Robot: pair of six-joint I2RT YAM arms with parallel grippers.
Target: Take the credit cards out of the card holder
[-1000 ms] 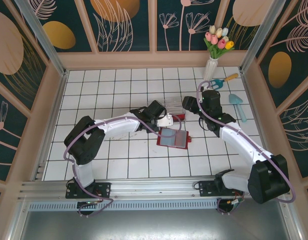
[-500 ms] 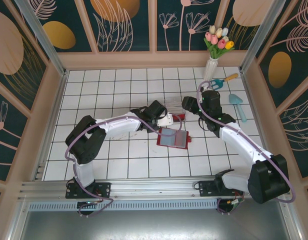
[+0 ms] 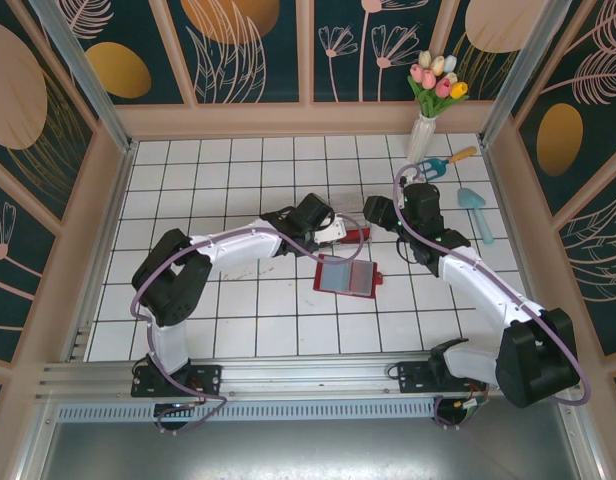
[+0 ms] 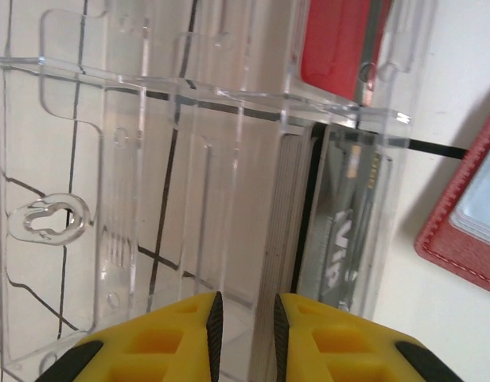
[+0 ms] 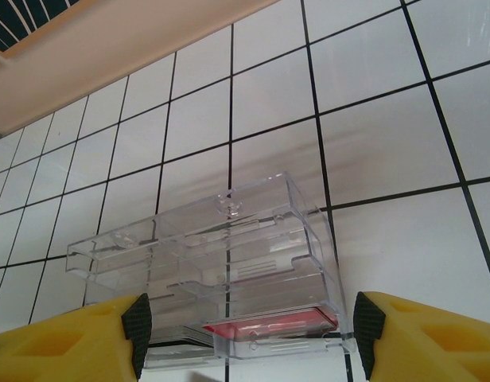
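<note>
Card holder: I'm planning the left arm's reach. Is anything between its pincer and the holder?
Nothing visible. The left pincer faces the clear plastic box; the open card holder lies uncovered just beside that box.

The box (image 5: 221, 255) is clear glossy plastic; the card holder (image 4: 461, 239) looks matt, stitched.

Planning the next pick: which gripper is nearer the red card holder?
Left. The left gripper sits just beyond the far edge of the card holder; the right gripper is farther back, to its right.
</note>
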